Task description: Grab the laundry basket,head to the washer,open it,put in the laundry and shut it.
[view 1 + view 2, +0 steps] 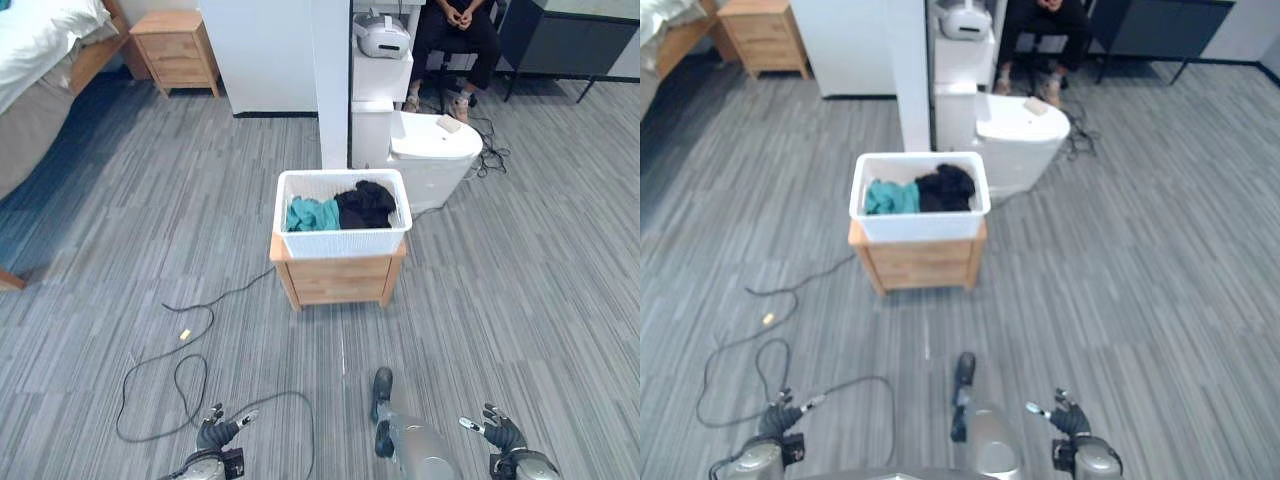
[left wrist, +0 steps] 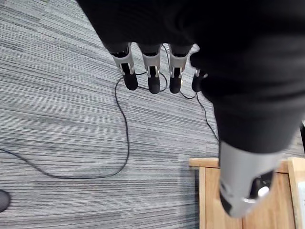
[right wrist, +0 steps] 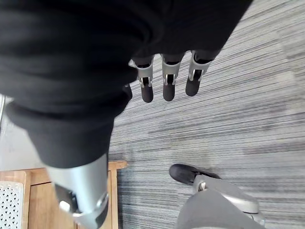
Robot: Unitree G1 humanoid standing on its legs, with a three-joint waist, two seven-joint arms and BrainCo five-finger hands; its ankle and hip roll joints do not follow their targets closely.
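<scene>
Both hands, left hand (image 1: 218, 432) at seven o'clock and right hand (image 1: 500, 430) at five, are hanging relaxed, holding nothing; laundry basket (image 1: 342, 240) is sitting at twelve on a wooden stand (image 1: 340, 278), probably unsecured; a lopsided grab risks tipping it.

Laundry basket (image 1: 342, 240) sits on a low cabinet (image 1: 338, 279), toilet (image 1: 425, 160) behind it

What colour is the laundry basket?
White, the laundry basket has a woven-look wall; clearest in the left eye view.
</scene>
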